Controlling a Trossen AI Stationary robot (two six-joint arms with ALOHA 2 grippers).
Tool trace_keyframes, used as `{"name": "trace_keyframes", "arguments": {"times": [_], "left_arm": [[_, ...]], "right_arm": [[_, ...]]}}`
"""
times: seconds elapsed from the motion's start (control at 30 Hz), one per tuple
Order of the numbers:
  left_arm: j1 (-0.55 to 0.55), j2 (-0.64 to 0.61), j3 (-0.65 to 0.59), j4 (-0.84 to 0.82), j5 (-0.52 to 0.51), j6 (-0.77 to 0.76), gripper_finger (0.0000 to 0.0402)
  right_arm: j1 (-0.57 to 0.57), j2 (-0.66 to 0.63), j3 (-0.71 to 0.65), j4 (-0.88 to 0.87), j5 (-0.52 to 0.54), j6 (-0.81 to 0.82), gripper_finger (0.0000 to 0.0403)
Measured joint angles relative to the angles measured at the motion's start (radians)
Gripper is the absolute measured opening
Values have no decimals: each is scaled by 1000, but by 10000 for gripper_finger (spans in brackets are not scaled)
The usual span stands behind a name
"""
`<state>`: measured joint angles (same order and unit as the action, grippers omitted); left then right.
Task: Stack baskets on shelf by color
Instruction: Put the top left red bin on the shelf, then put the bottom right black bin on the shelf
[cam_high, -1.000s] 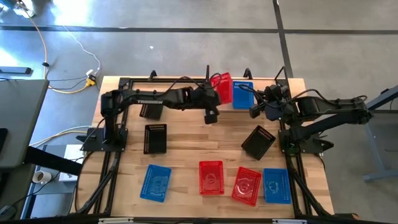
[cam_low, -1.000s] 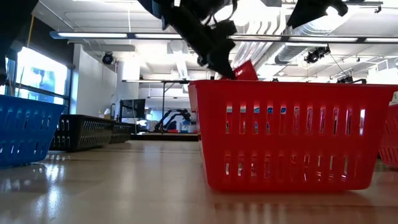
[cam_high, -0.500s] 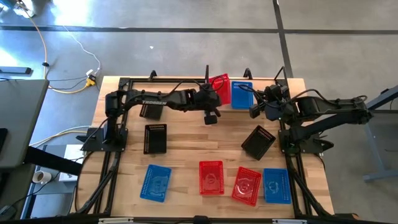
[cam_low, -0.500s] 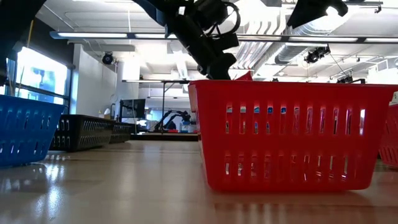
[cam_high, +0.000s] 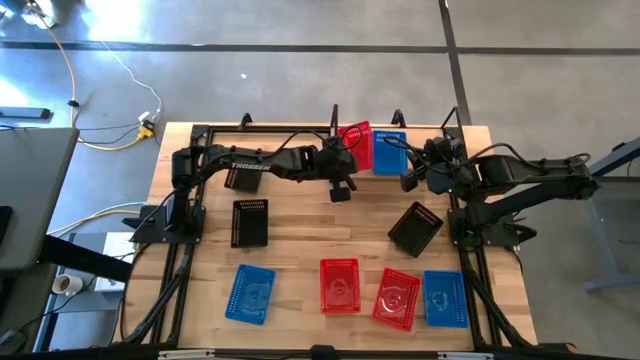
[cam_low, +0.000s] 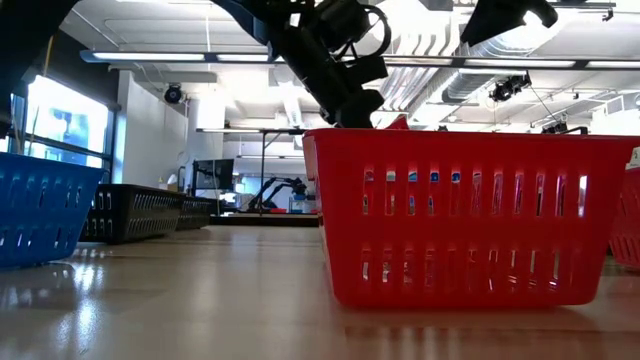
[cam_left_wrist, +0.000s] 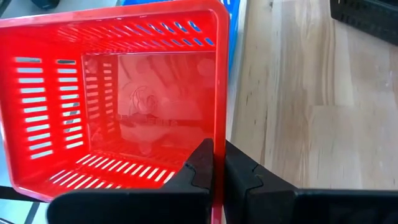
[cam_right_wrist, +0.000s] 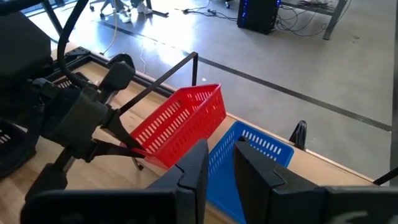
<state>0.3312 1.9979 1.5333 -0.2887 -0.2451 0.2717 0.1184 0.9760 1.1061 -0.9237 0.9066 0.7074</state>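
Fingers of left gripper (cam_left_wrist: 217, 163) pinch red basket (cam_left_wrist: 118, 106) wall.

Grey concrete floor (cam_high: 300, 60), bright window (cam_low: 60, 120), ceiling strip lights (cam_low: 150, 57).

Yellow cable (cam_high: 95, 95) on concrete floor (cam_high: 300, 60)

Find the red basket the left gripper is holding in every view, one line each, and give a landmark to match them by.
High view: red basket at the shelf, table's far edge.
Low view: only a corner peeks above a nearer red basket.
Left wrist view: fills the left half, left gripper pinching its wall.
Right wrist view: tilted, mid-frame.
Landmark: the blue basket beside it.
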Motion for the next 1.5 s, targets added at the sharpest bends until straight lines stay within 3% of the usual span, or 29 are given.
{"name": "trace_keyframes", "arguments": {"times": [0.2,0.63,1.0,1.5], "left_arm": [[-1,1,0,-3,-12,-9,4],[-5,5,-4,-31,-58,-47,58],[-5,-1,-1,-29,-50,-100,65],[-26,-29,241,-181,75,-167,65]], "right_arm": [[0,0,0,0,-1,0,62],[0,0,0,-3,-6,-1,62],[0,0,0,-8,-15,-1,62],[0,-4,0,-45,-213,0,62]]}}
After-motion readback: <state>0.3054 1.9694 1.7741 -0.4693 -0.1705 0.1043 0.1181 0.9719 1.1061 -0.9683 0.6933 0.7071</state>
